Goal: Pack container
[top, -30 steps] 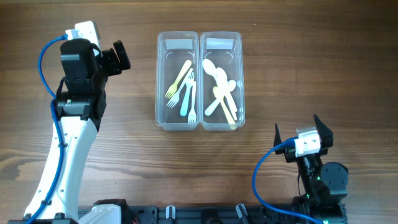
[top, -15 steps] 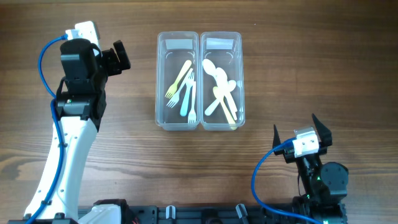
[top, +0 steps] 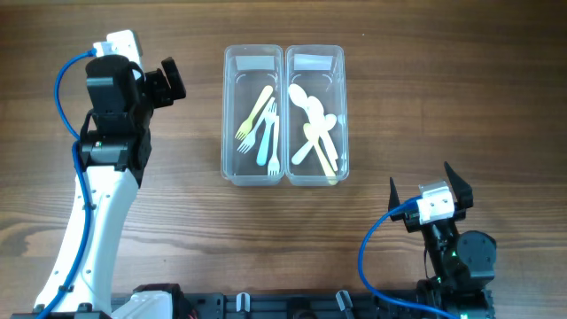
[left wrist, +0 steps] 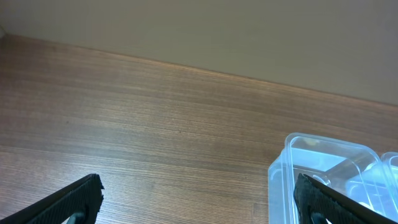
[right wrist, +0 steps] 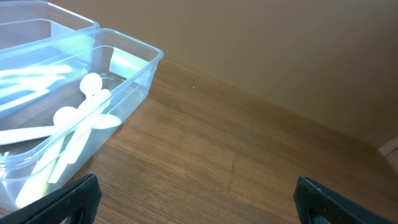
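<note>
Two clear plastic containers stand side by side at the table's centre. The left container (top: 233, 115) holds several pastel forks (top: 263, 124). The right container (top: 342, 115) holds several pale spoons (top: 314, 128); its spoons also show in the right wrist view (right wrist: 74, 134). My left gripper (top: 171, 81) is open and empty, raised to the left of the containers; a container corner shows in its wrist view (left wrist: 323, 165). My right gripper (top: 422, 184) is open and empty near the front right edge.
The wooden table (top: 443, 80) surrounds the containers. Blue cables run along both arms. A dark rail (top: 292, 306) lies along the front edge.
Nothing has moved.
</note>
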Tool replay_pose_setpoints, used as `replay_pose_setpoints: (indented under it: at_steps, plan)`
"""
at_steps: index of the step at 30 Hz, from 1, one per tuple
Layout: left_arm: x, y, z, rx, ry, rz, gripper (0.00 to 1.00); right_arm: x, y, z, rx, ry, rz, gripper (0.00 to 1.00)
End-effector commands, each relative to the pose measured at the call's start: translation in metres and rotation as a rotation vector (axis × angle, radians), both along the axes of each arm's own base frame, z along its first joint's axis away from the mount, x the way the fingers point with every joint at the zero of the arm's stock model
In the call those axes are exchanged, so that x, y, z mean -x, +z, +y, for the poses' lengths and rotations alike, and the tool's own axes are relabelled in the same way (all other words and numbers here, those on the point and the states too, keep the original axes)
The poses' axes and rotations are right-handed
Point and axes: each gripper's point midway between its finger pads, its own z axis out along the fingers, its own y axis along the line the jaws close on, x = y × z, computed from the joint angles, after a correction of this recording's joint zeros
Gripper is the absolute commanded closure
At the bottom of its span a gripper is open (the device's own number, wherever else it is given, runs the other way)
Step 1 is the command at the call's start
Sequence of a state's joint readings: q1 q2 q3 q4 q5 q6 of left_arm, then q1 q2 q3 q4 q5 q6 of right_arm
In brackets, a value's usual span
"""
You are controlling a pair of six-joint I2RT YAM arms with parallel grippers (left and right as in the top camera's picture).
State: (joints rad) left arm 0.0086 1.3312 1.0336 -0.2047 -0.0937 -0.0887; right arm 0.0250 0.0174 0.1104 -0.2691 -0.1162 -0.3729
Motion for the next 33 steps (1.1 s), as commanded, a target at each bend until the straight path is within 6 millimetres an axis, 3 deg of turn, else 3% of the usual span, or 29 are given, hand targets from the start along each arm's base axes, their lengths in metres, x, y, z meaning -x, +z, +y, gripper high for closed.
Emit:
replay_pose_setpoints:
  at_steps: [1, 12, 17, 18, 21, 23, 25, 33]
  plan:
    - [-0.001, 0.013, 0.005, -0.002, 0.02, -0.03, 0.0, 0.001, 0.0, 0.003, 0.014, 0.019, -0.012, 0.0]
    - [0.002, 0.011, 0.004, -0.001, 0.019, -0.019, 0.0, 0.001, 0.0, 0.003, 0.014, 0.019, -0.009, 0.0]
    - [0.057, 0.029, 0.003, -0.001, 0.018, 0.037, 0.0, 0.0, 0.0, 0.003, 0.014, 0.019, -0.009, 0.0]
    - [0.08, 0.041, 0.003, -0.001, 0.018, 0.03, 0.0, 0.0, 0.0, 0.003, 0.014, 0.019, -0.009, 0.0]
    - [0.122, 0.068, 0.002, -0.001, 0.018, -0.027, 0.0, 0.0, 0.0, 0.003, 0.014, 0.019, -0.009, 0.0]
    - [0.156, 0.094, 0.004, -0.023, 0.023, -0.113, 0.0, 0.0, 0.0, 0.003, 0.014, 0.019, -0.009, 0.0]
    - [0.19, 0.115, 0.019, -0.103, 0.086, -0.194, 0.0, 0.0, 0.0, 0.003, 0.014, 0.019, -0.009, 0.0]
    - [0.291, 0.171, 0.025, -0.106, 0.145, -0.535, 0.0, 0.0, 0.0, 0.003, 0.014, 0.019, -0.009, 0.0]
